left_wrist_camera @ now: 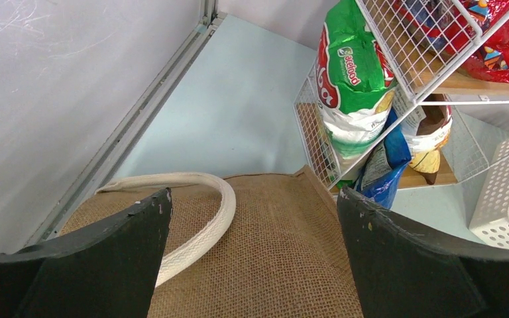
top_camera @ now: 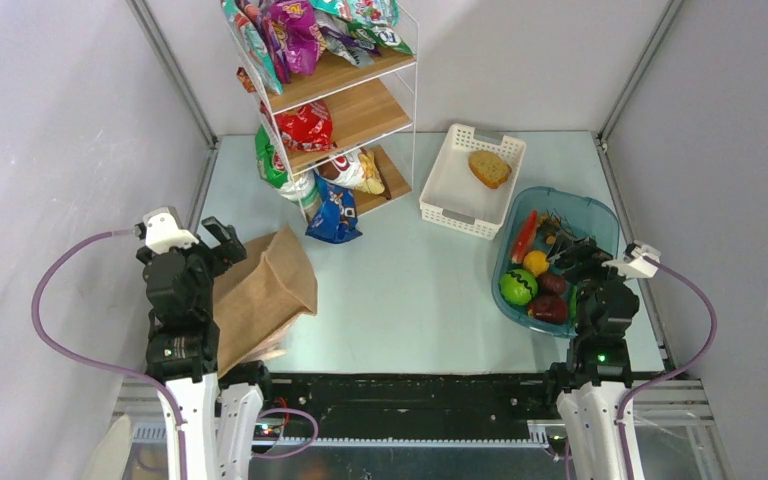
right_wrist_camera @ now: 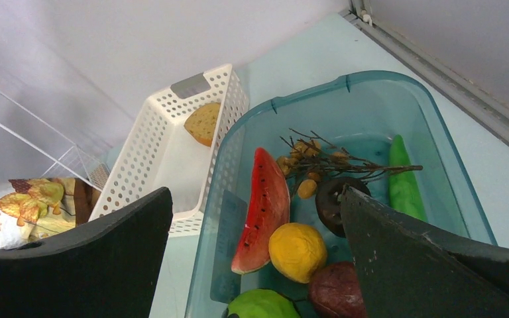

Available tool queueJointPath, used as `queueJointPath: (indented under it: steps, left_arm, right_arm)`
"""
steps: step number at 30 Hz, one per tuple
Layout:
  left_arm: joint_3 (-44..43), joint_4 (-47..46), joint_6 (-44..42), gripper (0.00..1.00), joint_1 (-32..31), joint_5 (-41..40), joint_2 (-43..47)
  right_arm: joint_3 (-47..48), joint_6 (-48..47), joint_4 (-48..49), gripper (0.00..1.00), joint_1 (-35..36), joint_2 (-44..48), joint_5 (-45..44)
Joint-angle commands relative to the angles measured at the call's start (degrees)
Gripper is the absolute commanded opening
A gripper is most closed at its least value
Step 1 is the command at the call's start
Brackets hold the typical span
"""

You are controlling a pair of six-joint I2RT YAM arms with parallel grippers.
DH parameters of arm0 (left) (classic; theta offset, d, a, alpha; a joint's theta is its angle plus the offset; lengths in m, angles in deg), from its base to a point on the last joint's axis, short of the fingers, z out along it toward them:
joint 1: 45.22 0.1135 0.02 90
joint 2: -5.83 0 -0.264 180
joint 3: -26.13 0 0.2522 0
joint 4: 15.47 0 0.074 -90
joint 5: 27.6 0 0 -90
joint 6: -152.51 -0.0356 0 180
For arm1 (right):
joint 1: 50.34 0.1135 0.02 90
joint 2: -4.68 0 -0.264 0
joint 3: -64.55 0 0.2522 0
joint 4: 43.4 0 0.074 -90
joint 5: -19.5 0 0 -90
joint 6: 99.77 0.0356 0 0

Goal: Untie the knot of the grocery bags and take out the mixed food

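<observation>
1. Matte black jointed left arm (top_camera: 175, 300) and right arm (top_camera: 600, 312), white tubular links (top_camera: 195, 420) at base.
2. White boxy wrist housings (top_camera: 165, 232), one per arm.
3. Lilac rubbery cables (top_camera: 45, 320), long outward loops.
4. Broad black plastic fingers (left_wrist_camera: 99, 258), pale specks near edges.
5. Small green light (top_camera: 600, 357) low on right arm.

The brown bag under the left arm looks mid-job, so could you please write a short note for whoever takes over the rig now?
Left gripper: jaws open, empty, just above the brown burlap bag, which lies on its side at the table's left. Its white handle rests loose on top.
Right gripper: jaws open, empty, over the blue tub.
Food: a watermelon slice, a yellow fruit and other produce sit in the tub.
Left: no knot shows, and the bag's inside is hidden, so check it.
</observation>
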Motion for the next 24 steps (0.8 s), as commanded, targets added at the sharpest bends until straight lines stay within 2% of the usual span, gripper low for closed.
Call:
queueJointPath:
  steps: [1,3,6,16,19,24]
  left_arm:
    - [-0.60,-1.64,0.32,0.98,0.60,-0.34,-0.60]
    - [-0.11,-1.55,-0.09,0.98,0.93,-2.74,-0.79]
    - [0.68,-1.39,0.97,0.98,5.00,-5.10,-2.08]
    - [1.18,-1.82,9.78,0.98,25.12,2.85,-12.33]
    - [0.84,-1.04,11.02,0.98,28.08,3.75,-16.63]
    - [2.60,-0.33,15.38,0.98,34.12,3.03,-18.45]
  right_arm:
    - [0.90,0.36,-0.23,1.00,-0.31,0.17,-0.49]
    - [0.90,0.09,-0.23,1.00,-0.32,-0.33,0.30]
    - [0.90,-0.33,-0.22,1.00,-0.32,-1.06,1.61]
    - [0.90,-1.17,0.55,1.00,-0.32,-3.92,7.32]
    - [0.92,-1.13,-0.10,1.00,-0.32,-4.62,7.85]
    - [0.90,-1.27,1.07,1.00,-0.32,-6.96,10.44]
